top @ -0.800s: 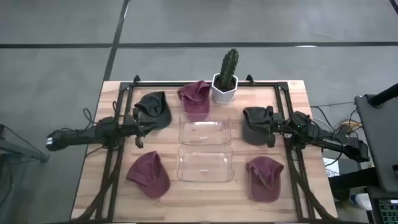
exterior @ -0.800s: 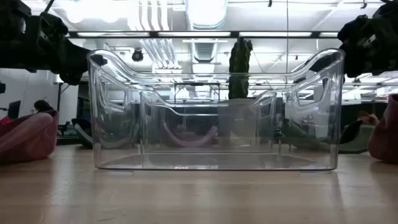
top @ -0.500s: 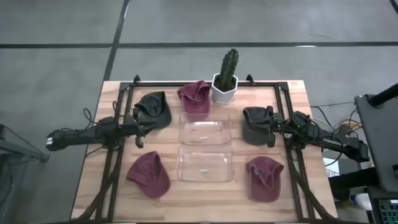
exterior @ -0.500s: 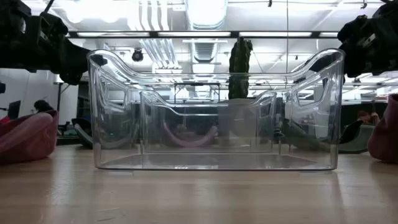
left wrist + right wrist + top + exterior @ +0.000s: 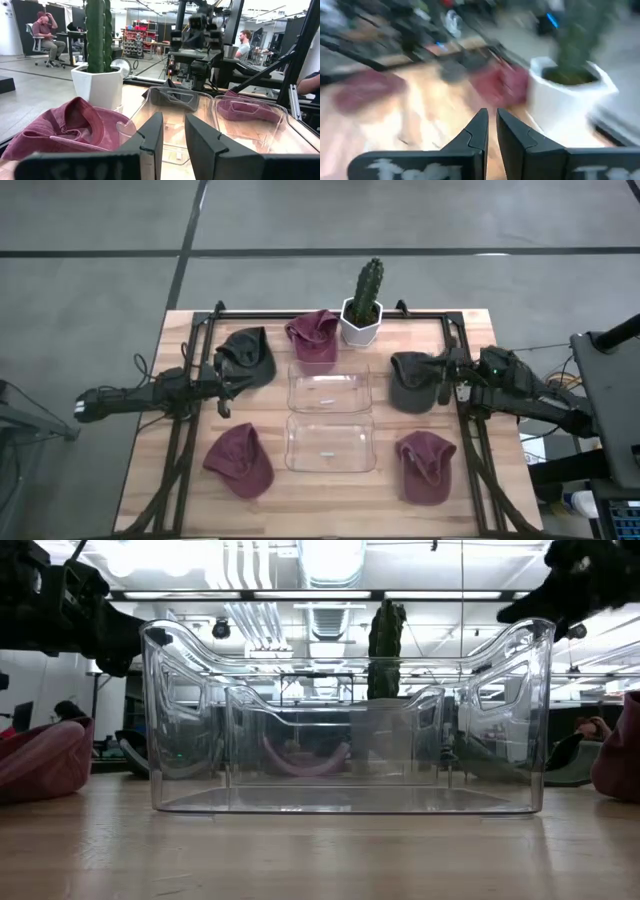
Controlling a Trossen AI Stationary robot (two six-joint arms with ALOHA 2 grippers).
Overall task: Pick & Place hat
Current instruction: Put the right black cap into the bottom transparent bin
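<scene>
Five hats lie upside down on the wooden table: a dark grey one (image 5: 246,356) far left, a maroon one (image 5: 313,332) beside the cactus pot, a dark grey one (image 5: 409,380) right of the bins, and maroon ones near left (image 5: 240,461) and near right (image 5: 425,468). My left gripper (image 5: 222,397) (image 5: 173,131) waits just near of the left grey hat, its fingers close together. My right gripper (image 5: 441,387) (image 5: 492,121), fingers nearly together, hangs raised over the right grey hat's right edge and holds nothing.
Two clear plastic bins (image 5: 328,392) (image 5: 330,442) stand one behind the other at the table's middle, and the near one (image 5: 345,720) fills the low view. A cactus in a white pot (image 5: 362,311) (image 5: 97,75) stands at the far edge. People sit in the room beyond.
My right arm has lifted away from the table and drawn slightly toward the right edge, its wrist rising in the low view. Its wrist picture is smeared by the motion. The hats, the bins and my left arm have kept still.
</scene>
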